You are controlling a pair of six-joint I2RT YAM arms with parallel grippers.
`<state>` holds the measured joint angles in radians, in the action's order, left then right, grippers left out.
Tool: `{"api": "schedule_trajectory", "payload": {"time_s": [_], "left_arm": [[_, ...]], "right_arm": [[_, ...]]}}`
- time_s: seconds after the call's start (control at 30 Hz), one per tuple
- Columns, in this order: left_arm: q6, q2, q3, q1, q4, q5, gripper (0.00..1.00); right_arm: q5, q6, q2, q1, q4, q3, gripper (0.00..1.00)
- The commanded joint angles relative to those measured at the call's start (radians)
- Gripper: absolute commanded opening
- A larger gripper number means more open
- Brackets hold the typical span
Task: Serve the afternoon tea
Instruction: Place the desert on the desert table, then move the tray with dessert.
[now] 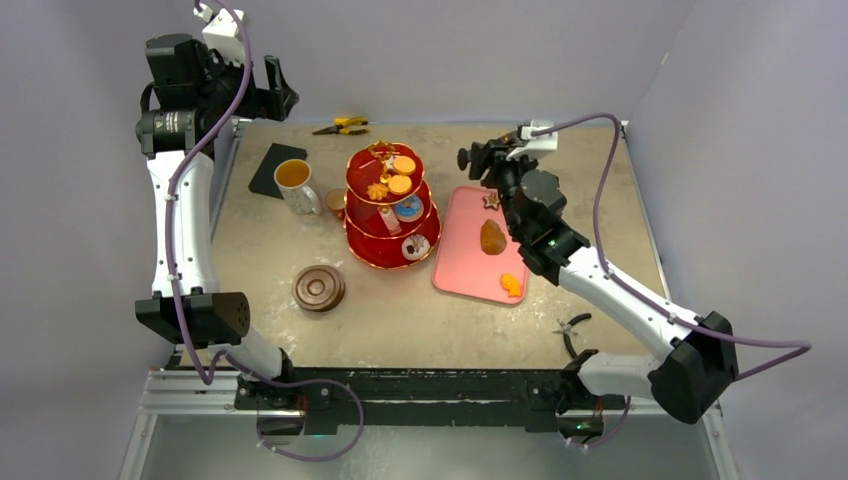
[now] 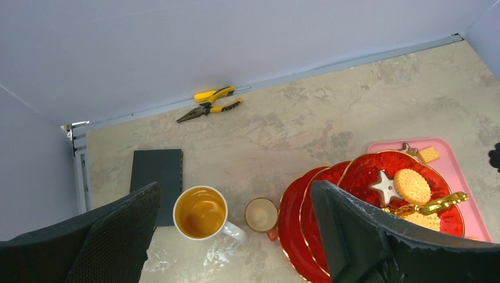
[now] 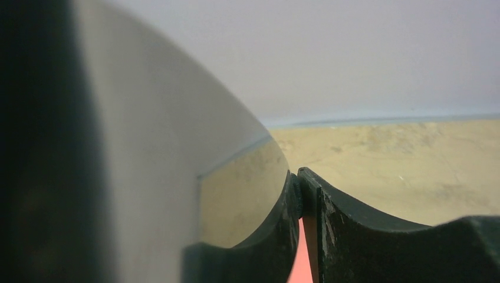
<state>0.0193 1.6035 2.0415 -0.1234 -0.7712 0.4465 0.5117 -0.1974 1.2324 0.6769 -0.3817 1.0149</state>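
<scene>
Top external: red three-tier gold-rimmed stand sits mid-table, just beside pink rectangular tray.

Right gripper hangs at tray's far end, tips partly open, nothing visibly pinched.

Left gripper is spread above white mug with amber inside.

Risks: a careless descent tips the mug; the right arm's swing clips the stand.

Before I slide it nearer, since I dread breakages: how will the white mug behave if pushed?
The mug looks empty, so probably light for its size and with nothing to slosh if jerked. Its glossy white wall likely makes it slippery and breakable. Standing upright, a low push should slide it, not tip it.
</scene>
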Motion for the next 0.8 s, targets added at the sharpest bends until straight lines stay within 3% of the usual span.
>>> {"api": "schedule_trajectory", "payload": {"time_s": [0.0,0.4,0.77], "left_arm": [[-0.001,-0.034,0.023,-0.009,0.022,0.027,0.98],[-0.002,-0.031,0.008,-0.009,0.027,0.043,0.98],[-0.005,-0.023,0.009,-0.009,0.030,0.049,0.97]], "right_arm": [[0.028,-0.030,0.020,-0.052,-0.029,-0.074,0.60],[0.089,-0.060,0.231,-0.171,-0.219,-0.163,0.60],[0.051,-0.062,0.384,-0.240,-0.321,-0.172,0.59]]}}
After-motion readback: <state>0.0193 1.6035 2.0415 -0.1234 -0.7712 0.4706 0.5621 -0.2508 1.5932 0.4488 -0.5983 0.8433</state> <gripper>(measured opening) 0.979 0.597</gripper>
